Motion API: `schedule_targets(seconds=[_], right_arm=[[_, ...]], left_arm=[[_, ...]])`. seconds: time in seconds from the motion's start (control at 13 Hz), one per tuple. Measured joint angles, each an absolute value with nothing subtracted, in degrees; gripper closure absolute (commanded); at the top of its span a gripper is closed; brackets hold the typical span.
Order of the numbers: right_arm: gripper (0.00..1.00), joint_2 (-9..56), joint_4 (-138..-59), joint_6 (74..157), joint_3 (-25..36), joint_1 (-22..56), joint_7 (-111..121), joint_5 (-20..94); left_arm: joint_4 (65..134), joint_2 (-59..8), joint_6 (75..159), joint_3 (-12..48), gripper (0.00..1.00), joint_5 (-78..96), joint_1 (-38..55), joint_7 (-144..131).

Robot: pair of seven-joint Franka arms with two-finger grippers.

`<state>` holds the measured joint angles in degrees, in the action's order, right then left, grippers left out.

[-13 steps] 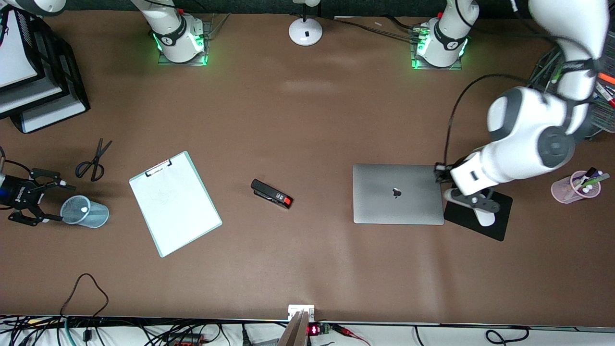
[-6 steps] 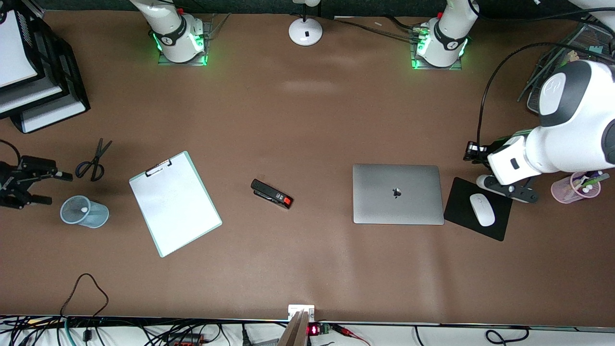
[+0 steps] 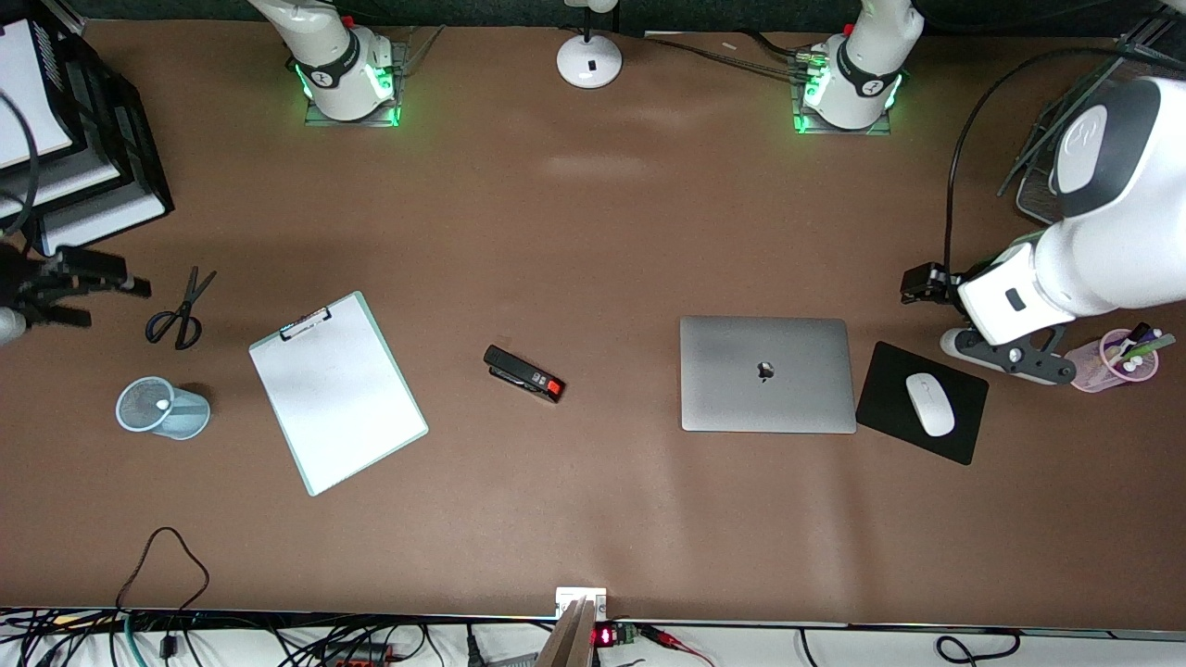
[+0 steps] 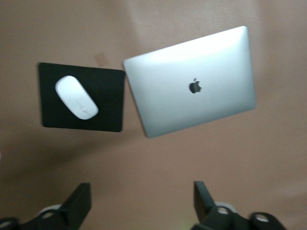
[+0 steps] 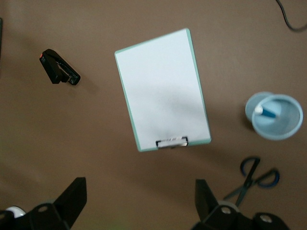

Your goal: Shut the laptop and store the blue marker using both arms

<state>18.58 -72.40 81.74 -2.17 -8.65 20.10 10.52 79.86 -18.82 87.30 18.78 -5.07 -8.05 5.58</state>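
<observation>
The silver-grey laptop (image 3: pixel 767 373) lies closed on the table, apple logo up; it also shows in the left wrist view (image 4: pixel 192 88). The blue marker (image 5: pixel 266 112) stands white end up in a light-blue mesh cup (image 3: pixel 162 409) near the right arm's end of the table. My left gripper (image 3: pixel 1008 359) is open and empty, up over the table between the mouse pad and a pink cup; its own view (image 4: pixel 142 191) shows bare table between the fingers. My right gripper (image 3: pixel 109 304) is open and empty, up beside the scissors, away from the cup; its own view (image 5: pixel 141 189) shows the clipboard, stapler, scissors and cup.
A white clipboard (image 3: pixel 336 392) and a black stapler (image 3: pixel 524 374) lie mid-table. Scissors (image 3: pixel 181 310) lie near the cup. A white mouse (image 3: pixel 929 404) sits on a black pad (image 3: pixel 889 421) beside the laptop. A pink cup of pens (image 3: pixel 1116 361) and black paper trays (image 3: pixel 102 157) stand at the table's ends.
The left gripper has moved off the mouse pad toward the pink cup. The right gripper has drawn away from the mesh cup toward the trays. The laptop stays closed.
</observation>
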Motion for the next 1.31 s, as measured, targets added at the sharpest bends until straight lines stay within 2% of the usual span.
schedule_targets(seconds=[0.38,0.54,0.69,0.77,1.0,1.31], right_arm=[[0.00,11.80,-77.59,80.20,-2.18,-4.99,6.67,6.09],[0.00,8.39,-80.41,80.26,-2.20,-2.47,2.64,3.11],[0.00,5.13,-82.78,80.84,-2.23,-0.18,0.24,1.28],[0.00,3.55,-84.16,81.93,-2.23,0.31,-0.10,1.07],[0.00,-1.30,-89.66,86.78,-2.22,0.40,-0.13,1.02],[0.00,-4.94,-93.37,89.07,-2.22,0.40,-0.09,1.02]], left_arm=[[78.68,-18.12,88.62,17.67,0.00,-7.76,-5.78,4.87],[79.67,-16.09,88.72,10.99,0.00,-5.97,-0.56,3.62],[84.37,-12.16,91.65,4.13,0.00,-1.20,2.46,3.52],[87.73,-9.63,94.89,2.69,0.00,-0.84,2.47,3.57],[97.30,-2.08,100.63,1.80,0.00,-0.83,2.53,3.57],[100.06,-0.52,101.15,1.80,0.00,-0.83,2.64,3.57]])
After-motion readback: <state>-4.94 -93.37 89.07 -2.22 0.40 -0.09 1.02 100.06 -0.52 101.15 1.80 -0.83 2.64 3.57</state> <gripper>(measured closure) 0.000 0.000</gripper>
